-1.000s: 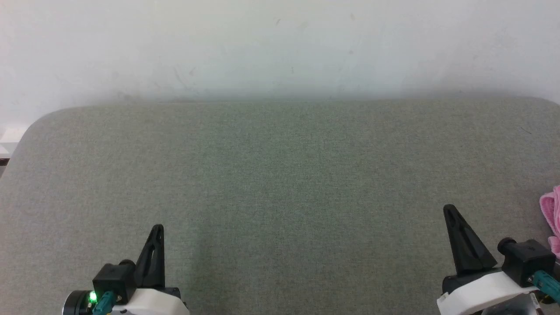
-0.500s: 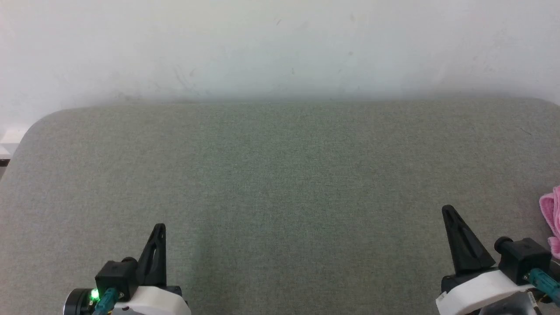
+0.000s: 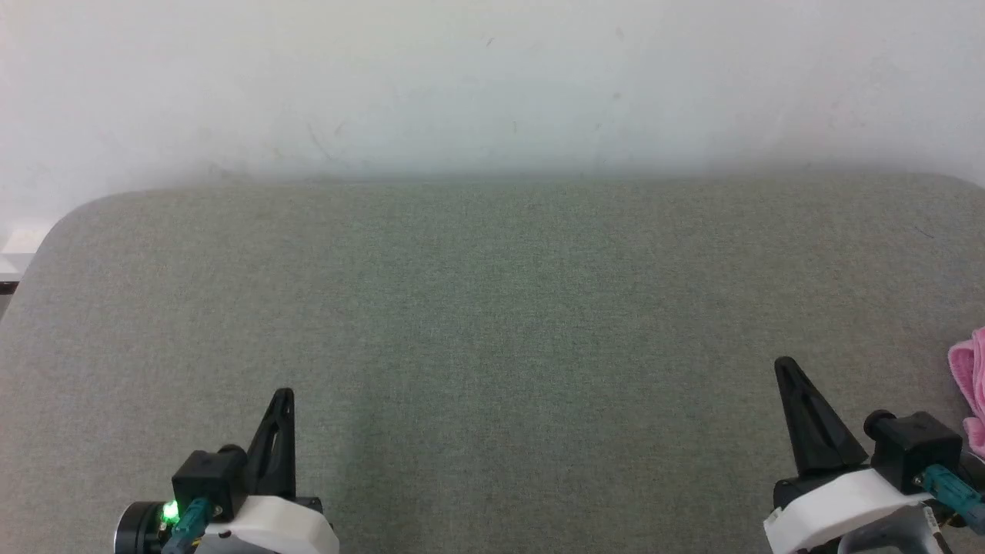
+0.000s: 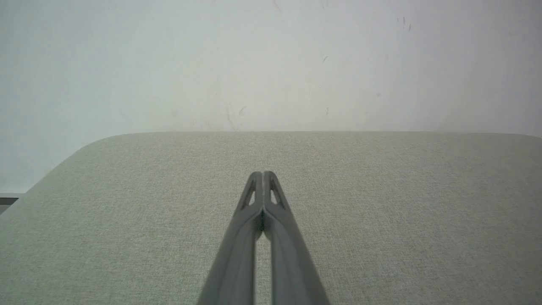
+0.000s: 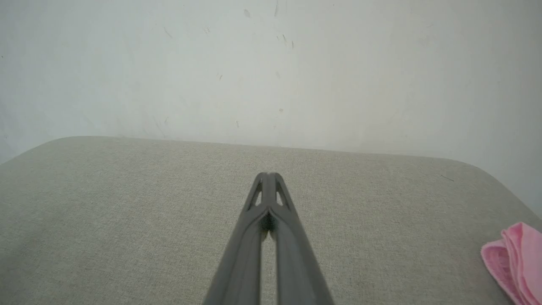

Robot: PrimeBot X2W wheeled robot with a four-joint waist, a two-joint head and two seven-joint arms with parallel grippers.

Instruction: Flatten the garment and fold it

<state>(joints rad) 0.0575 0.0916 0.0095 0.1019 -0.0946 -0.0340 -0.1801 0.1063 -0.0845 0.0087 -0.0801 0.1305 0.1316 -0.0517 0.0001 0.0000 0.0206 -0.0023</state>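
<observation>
A bit of the pink garment [image 3: 972, 388] peeks in at the right edge of the head view, lying on the grey-green fabric surface [image 3: 492, 323]; the rest is cut off. In the right wrist view the garment [image 5: 514, 262] shows as folded pink layers at the lower right. My right gripper [image 3: 786, 368] is shut and empty, a little left of the garment and apart from it; its tips [image 5: 268, 176] meet. Far from the cloth, at the lower left, my left gripper [image 3: 283, 396] is shut too, its tips [image 4: 262, 174] pressed together with nothing held.
A white wall [image 3: 492, 85] rises behind the padded surface's far edge. The surface's rounded left corner [image 3: 69, 219] borders a pale strip [image 3: 15, 242]. Wide bare fabric lies between the two grippers.
Both grippers have crept slightly: the left a little up and right, the right a little up and left. The garment lies where it was.
</observation>
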